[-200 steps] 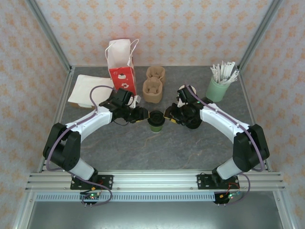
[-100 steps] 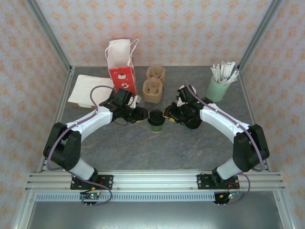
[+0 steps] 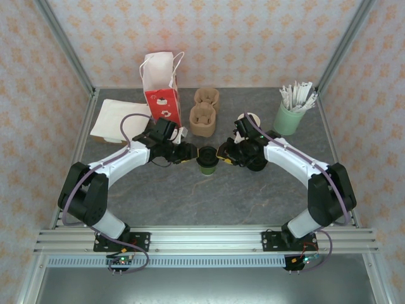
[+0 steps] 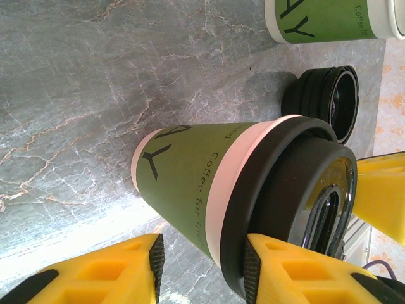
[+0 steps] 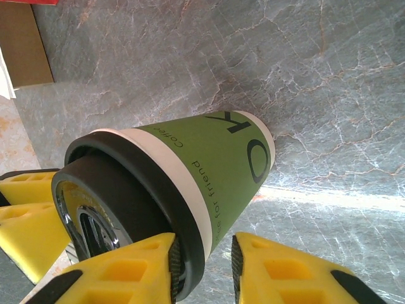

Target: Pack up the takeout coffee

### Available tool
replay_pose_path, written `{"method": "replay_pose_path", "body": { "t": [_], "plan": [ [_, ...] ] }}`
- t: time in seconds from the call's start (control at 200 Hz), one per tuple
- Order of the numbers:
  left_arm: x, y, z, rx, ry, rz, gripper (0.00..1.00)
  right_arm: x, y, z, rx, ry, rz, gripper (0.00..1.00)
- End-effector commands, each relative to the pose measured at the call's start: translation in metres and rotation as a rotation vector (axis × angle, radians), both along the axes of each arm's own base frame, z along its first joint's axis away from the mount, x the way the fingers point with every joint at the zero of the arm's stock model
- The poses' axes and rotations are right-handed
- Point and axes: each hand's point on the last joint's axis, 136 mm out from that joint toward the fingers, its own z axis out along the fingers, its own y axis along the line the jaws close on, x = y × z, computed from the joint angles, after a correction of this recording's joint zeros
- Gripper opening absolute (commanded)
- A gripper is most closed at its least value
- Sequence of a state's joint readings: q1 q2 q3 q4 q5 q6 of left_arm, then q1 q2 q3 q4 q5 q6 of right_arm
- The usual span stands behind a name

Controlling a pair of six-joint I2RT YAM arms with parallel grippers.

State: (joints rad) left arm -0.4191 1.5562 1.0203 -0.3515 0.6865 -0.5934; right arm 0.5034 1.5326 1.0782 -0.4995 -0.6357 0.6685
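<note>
A takeout coffee (image 3: pixel 207 159), dark green with a black lid, stands upright mid-table between both grippers. My left gripper (image 3: pixel 193 154) reaches it from the left. In the left wrist view the cup (image 4: pixel 190 183) fills the middle and the gripper (image 4: pixel 202 253) straddles the lid's rim, one pad (image 4: pixel 252 269) against the lid and the other clear of the cup wall. My right gripper (image 3: pixel 221 152) comes from the right. Its jaws (image 5: pixel 201 253) stand narrow around the lid rim of the cup (image 5: pixel 215 164), a thin gap left at the cup wall. A second green cup (image 3: pixel 244 123) stands lidless behind the right arm.
A stack of black lids (image 4: pixel 326 101) lies beside the second cup (image 4: pixel 329 19). At the back stand a red and white paper bag (image 3: pixel 161 85), a brown pulp carrier (image 3: pixel 204 113) and a mint cup of white sticks (image 3: pixel 292 111). Pale folded paper (image 3: pixel 117 119) lies at the far left.
The right gripper has edged left toward the cup and its jaws have narrowed around the lid rim. The left arm and the cup have stayed put.
</note>
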Motion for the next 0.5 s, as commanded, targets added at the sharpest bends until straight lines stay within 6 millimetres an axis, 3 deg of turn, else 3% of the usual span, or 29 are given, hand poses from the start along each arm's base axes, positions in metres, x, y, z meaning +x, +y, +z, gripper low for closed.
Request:
{"method": "replay_pose_path", "body": {
  "t": [0.0, 0.495],
  "plan": [
    [0.001, 0.002, -0.007, 0.056, -0.002, -0.009, 0.4, -0.007, -0.005, -0.018, -0.054, 0.055, -0.008, 0.29],
    [-0.012, 0.021, -0.036, 0.163, 0.051, 0.008, 0.38, -0.022, -0.022, -0.049, -0.165, 0.162, -0.008, 0.28]
  ]
}}
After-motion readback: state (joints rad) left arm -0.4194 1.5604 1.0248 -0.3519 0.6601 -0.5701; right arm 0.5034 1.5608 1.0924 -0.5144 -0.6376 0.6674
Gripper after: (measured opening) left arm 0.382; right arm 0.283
